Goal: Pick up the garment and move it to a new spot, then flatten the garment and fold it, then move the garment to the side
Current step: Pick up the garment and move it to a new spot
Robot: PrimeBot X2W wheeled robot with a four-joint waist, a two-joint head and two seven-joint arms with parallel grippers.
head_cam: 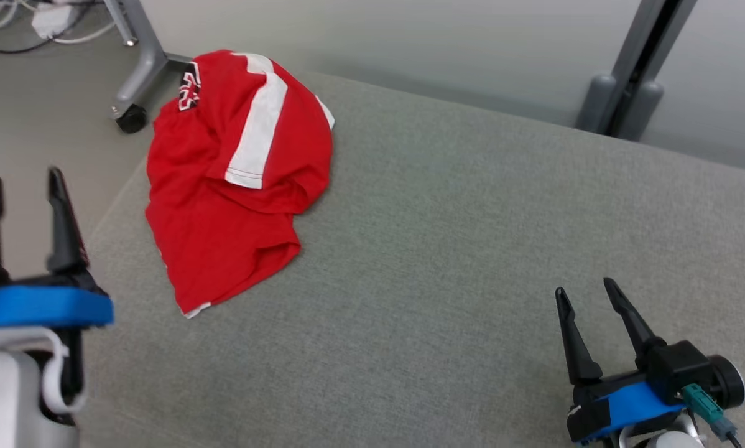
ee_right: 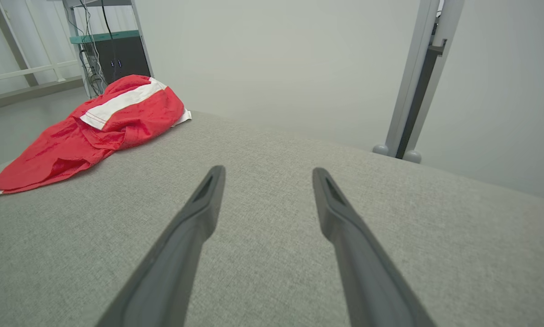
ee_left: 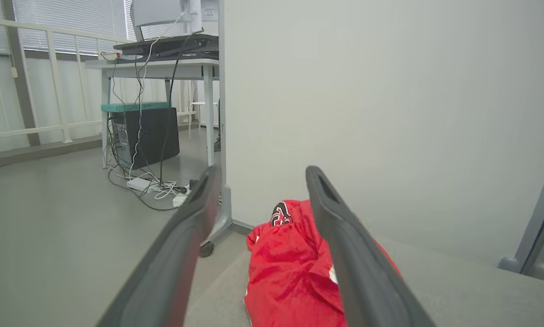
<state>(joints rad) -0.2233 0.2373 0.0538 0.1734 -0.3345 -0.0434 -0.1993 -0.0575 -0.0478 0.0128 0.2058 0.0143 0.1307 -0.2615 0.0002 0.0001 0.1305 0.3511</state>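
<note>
A red garment point(head_cam: 235, 180) with a white stripe and a black-and-white emblem lies crumpled at the far left corner of the grey fabric surface point(head_cam: 459, 249). Its top hangs past the corner. My left gripper point(head_cam: 24, 180) stands open at the lower left, off the surface's left edge and short of the garment, with nothing between its fingers. In the left wrist view the garment point(ee_left: 290, 268) lies ahead between the open fingers point(ee_left: 353, 254). My right gripper point(head_cam: 587, 291) is open and empty at the lower right. The right wrist view has the garment point(ee_right: 99, 122) far off to the left.
A grey wheeled stand leg point(head_cam: 133, 74) with a black caster stands on the floor just beyond the garment. A grey post point(head_cam: 633, 68) rises behind the surface at the far right. In the left wrist view a desk point(ee_left: 163, 68) with cables and a computer case point(ee_left: 145, 136) stands further back.
</note>
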